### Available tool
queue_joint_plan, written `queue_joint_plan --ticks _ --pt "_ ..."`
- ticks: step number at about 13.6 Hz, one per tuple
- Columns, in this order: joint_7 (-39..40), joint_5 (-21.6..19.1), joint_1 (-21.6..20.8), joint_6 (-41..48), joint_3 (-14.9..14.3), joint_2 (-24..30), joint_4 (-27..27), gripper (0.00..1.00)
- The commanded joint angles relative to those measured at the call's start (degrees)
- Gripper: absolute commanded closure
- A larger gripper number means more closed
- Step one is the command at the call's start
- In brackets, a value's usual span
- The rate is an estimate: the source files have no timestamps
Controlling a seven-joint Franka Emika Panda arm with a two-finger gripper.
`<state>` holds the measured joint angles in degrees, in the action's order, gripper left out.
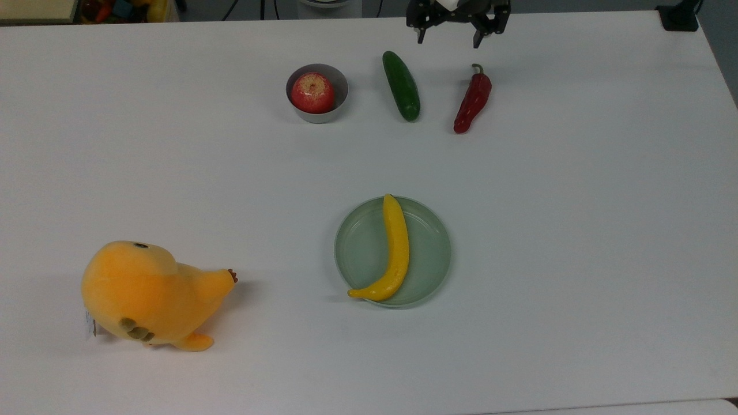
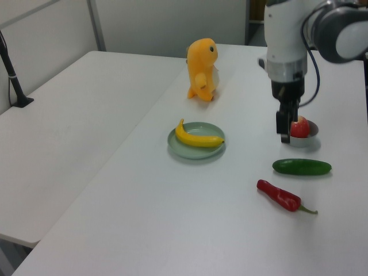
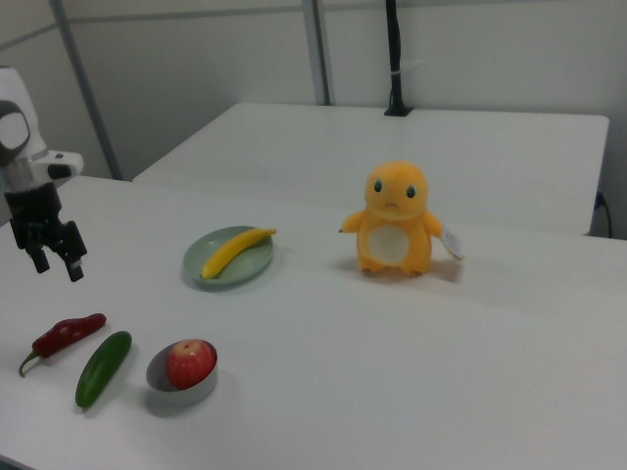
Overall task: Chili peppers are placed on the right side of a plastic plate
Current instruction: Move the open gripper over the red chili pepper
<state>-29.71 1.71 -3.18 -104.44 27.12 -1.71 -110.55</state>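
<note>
The dark-red chili pepper (image 1: pixel 473 102) lies on the white table with its green stem toward the top view's upper edge; it also appears in the left view (image 2: pixel 280 196) and the right view (image 3: pixel 64 334). The pale green plastic plate (image 1: pixel 429 248) sits mid-table and carries a yellow banana (image 1: pixel 396 248); the plate's rim is visible too (image 2: pixel 195 153) (image 3: pixel 250 266). My gripper (image 1: pixel 448 39) hangs open and empty in the air, near the table's far edge between the cucumber's and the chili's upper ends. From the side it hovers above them (image 3: pixel 57 266) (image 2: pixel 284 135).
A dark green cucumber (image 1: pixel 402 85) lies to the top view's left of the chili. Further left, a small grey bowl (image 1: pixel 340 86) holds a red apple (image 1: pixel 312 92). An orange plush toy (image 1: pixel 144 294) sits at the top view's lower left.
</note>
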Motion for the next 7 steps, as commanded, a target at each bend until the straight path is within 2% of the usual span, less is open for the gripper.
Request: queue_joint_plan --ticks 1,5,7 --pt "-4.73 -0.57 0.11 -8.04 1.80 1.19 -5.98 0.00" --pt "-10.09 -0.57 -1.56 -16.82 1.97 0.84 -10.38 0.00" --pt "-11.76 -0.57 -2.79 -20.34 1.97 -1.26 -11.00 0.00"
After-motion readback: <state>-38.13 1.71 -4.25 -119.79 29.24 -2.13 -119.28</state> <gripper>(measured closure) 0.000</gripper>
